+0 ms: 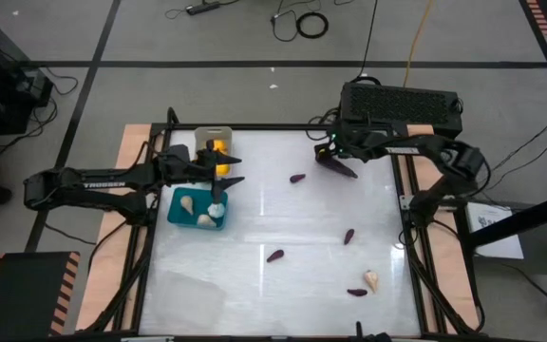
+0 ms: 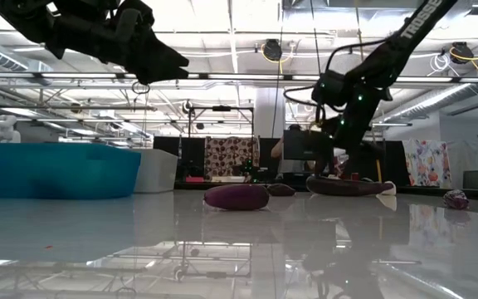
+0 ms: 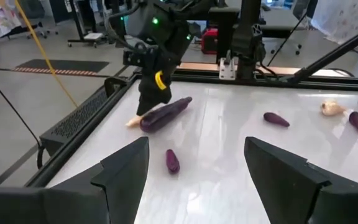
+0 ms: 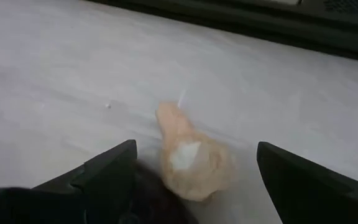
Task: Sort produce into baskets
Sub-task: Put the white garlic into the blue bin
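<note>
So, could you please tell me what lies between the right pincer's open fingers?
A cream garlic bulb on the table, beside the large eggplant; the right wrist view shows it.

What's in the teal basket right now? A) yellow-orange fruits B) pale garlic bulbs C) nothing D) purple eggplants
B: in the high view the teal basket holds pale cream garlic bulbs, while the yellow-orange fruit sits in the light grey basket beside it, and the small eggplants lie loose on the table.
</note>
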`<action>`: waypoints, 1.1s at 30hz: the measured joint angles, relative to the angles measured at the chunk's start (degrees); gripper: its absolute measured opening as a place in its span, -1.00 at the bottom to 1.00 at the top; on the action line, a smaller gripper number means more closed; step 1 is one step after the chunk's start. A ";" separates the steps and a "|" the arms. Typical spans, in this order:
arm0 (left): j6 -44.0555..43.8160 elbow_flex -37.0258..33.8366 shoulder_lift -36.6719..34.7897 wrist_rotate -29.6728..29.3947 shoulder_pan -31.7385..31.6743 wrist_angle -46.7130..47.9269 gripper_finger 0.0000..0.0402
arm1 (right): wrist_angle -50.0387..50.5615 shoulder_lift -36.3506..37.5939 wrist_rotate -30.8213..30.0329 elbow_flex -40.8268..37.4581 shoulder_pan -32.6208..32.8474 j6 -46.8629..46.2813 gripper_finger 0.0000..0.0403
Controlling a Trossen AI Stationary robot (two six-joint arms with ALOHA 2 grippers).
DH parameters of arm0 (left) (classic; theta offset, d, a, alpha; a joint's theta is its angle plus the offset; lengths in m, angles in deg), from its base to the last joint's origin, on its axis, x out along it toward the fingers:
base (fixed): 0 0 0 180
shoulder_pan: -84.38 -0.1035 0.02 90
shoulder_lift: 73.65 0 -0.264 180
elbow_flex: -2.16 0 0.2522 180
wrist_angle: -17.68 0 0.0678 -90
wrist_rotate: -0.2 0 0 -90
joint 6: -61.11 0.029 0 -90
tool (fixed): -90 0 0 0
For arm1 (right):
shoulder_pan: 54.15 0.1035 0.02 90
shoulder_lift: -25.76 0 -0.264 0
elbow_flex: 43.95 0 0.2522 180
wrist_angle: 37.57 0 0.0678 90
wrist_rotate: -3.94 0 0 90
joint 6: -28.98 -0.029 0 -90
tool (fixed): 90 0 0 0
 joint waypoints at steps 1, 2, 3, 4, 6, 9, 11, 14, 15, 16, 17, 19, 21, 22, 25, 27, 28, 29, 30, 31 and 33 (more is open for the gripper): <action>0.12 0.00 0.00 -0.12 0.00 0.24 0.35 | -0.30 -0.51 -0.16 0.00 0.12 -0.23 0.61; 0.53 0.00 0.00 -0.17 0.00 0.69 0.35 | -0.60 -0.94 -0.52 0.00 0.19 -0.57 0.61; 0.89 0.00 0.00 -0.25 0.00 1.07 0.35 | -0.63 -1.36 -1.20 0.00 0.31 -0.88 0.61; 0.98 0.00 0.01 -0.28 0.00 1.32 0.35 | -0.61 -1.80 -1.54 0.00 0.48 -1.27 0.61; 1.04 0.00 0.02 -0.33 0.00 1.67 0.35 | -0.68 -2.72 -1.61 0.00 0.59 -1.71 0.61; 1.36 0.00 0.02 -0.57 0.00 1.85 0.35 | -0.93 -3.91 -1.62 0.02 0.57 -2.20 0.61; 1.39 0.00 0.02 -0.59 0.00 1.88 0.35 | -1.15 -4.39 -1.77 0.10 0.57 -2.08 0.58; 1.38 0.00 0.02 -0.59 0.00 1.90 0.35 | -0.72 -4.49 -1.80 0.08 0.57 -1.25 0.47; 1.37 0.00 0.02 -0.59 0.00 1.92 0.35 | -0.52 -4.49 -1.75 0.02 0.59 -1.00 0.41; 1.38 0.00 0.02 -0.59 0.00 1.92 0.35 | -0.42 -4.45 -1.73 0.00 0.61 -0.75 0.35; 1.37 0.00 0.02 -0.59 0.00 1.92 0.35 | -0.52 -4.36 -1.73 0.00 0.61 -0.70 0.28; 1.37 0.00 0.02 -0.58 0.00 1.92 0.35 | -0.61 -4.29 -1.67 0.02 0.61 -0.37 0.13; 1.35 0.00 0.02 -0.59 0.00 1.94 0.35 | -0.45 -4.29 -1.66 0.02 0.62 0.70 -0.03; 1.35 0.00 0.02 -0.59 0.00 2.06 0.35 | -0.45 -4.23 -1.62 0.05 0.79 1.01 -0.11; 1.36 0.00 0.04 -0.58 0.00 2.59 0.35 | -0.28 -3.25 -1.64 0.55 1.69 2.09 -0.31; 1.37 0.00 0.03 -0.59 0.00 2.56 0.35 | -0.70 -2.16 -1.56 1.45 2.63 2.95 -0.40; 1.37 0.00 0.04 -0.59 0.00 2.56 0.35 | -0.60 -1.51 -1.56 1.90 3.16 3.14 -0.43; 1.36 0.00 0.04 -0.59 0.00 2.56 0.35 | -0.61 -0.85 -1.57 2.43 3.71 3.67 -0.44; 1.38 0.00 0.04 -0.63 0.00 2.56 0.35 | -0.68 -0.23 -1.57 3.03 4.29 4.01 -0.45; 1.39 0.00 0.04 -0.84 0.01 2.56 0.35 | -1.05 0.42 -1.60 3.61 5.04 4.29 -0.44; 1.42 0.00 0.02 -1.29 0.00 2.56 0.35 | -2.21 1.58 -1.46 4.68 6.86 5.03 -0.41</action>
